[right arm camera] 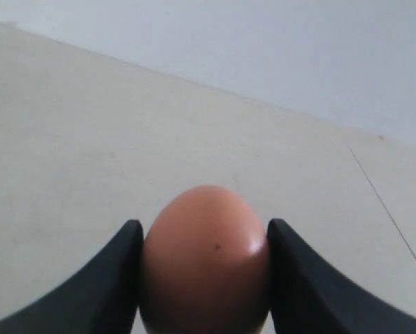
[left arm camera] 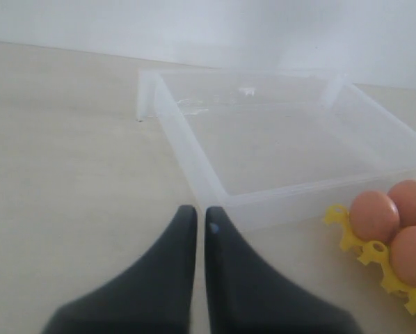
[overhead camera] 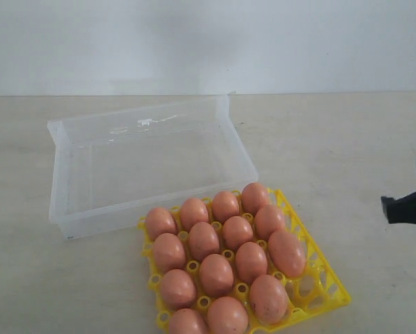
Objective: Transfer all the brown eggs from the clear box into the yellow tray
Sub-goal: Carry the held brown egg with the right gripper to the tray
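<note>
Right gripper (overhead camera: pixel 408 209): at the right edge of the exterior view, above the table (overhead camera: pixel 375 139), well apart from the yellow tray (overhead camera: pixel 330 287); its fingers clasp one brown egg (right arm camera: pixel 204 257) by the flanks. The held egg's long axis runs along the fingers, a rounded end past the tips. Left gripper (left arm camera: pixel 198 212): well above the table, short of the clear box (left arm camera: pixel 215 202), clenched on nothing. Other brown eggs (overhead camera: pixel 216 275): seated in tray cups, standing on end, slightly tilted. The tray lies just beside the box.
</note>
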You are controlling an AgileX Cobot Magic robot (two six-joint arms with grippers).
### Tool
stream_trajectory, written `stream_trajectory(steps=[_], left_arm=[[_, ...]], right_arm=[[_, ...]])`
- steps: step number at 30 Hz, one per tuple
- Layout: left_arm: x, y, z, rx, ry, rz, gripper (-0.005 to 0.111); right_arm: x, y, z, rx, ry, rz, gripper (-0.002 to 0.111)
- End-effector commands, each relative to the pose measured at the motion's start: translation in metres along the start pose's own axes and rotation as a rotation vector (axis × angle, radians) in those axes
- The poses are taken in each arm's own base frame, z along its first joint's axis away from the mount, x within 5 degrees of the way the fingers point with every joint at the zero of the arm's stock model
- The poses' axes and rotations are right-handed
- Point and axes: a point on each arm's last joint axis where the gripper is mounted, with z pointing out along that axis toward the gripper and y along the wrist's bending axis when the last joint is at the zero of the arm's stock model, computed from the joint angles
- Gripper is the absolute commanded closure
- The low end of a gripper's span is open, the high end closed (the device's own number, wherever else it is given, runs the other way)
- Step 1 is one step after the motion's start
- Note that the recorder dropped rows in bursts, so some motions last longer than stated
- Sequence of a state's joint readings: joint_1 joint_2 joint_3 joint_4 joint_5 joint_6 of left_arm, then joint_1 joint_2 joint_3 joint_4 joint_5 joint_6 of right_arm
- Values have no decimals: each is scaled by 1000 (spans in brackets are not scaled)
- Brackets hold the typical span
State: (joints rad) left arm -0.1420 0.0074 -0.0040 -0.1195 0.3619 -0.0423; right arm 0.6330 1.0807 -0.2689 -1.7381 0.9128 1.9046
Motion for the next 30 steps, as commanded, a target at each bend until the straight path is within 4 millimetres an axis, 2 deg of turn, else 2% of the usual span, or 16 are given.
stream_trajectory(steps=[1, 4, 6, 11, 13, 15, 18, 20, 23, 25, 28, 30], left_arm=[[1, 0, 1, 0, 1, 8, 103], [1, 0, 1, 0, 1, 8, 103], [1, 0, 1, 0, 1, 8, 103], [1, 0, 1, 0, 1, 8, 103], [1, 0, 1, 0, 1, 8, 103], [1, 0, 1, 0, 1, 8, 103], [1, 0, 1, 0, 1, 8, 103], [1, 0, 1, 0, 1, 8, 103], [1, 0, 1, 0, 1, 8, 103], [1, 0, 1, 0, 1, 8, 103], [1, 0, 1, 0, 1, 8, 103], [1, 0, 1, 0, 1, 8, 103]], right_arm=[[3, -18, 10, 103, 34, 180, 108], [-1, -24, 15, 119, 49, 272, 108], [-11, -23, 18, 101, 39, 305, 108], [-52, -21, 21, 50, -45, 396, 108], [-76, -16, 20, -28, -80, 415, 108], [-101, -8, 18, -147, -119, 286, 108], [-126, 12, 8, -392, -208, -26, 108], [-133, 27, -3, -589, -275, -185, 108], [-128, 47, -21, -837, -409, -461, 108], [-124, 50, -24, -874, -459, -570, 108], [-122, 50, -23, -838, -520, -706, 108], [-123, 49, -21, -758, -610, -917, 108]])
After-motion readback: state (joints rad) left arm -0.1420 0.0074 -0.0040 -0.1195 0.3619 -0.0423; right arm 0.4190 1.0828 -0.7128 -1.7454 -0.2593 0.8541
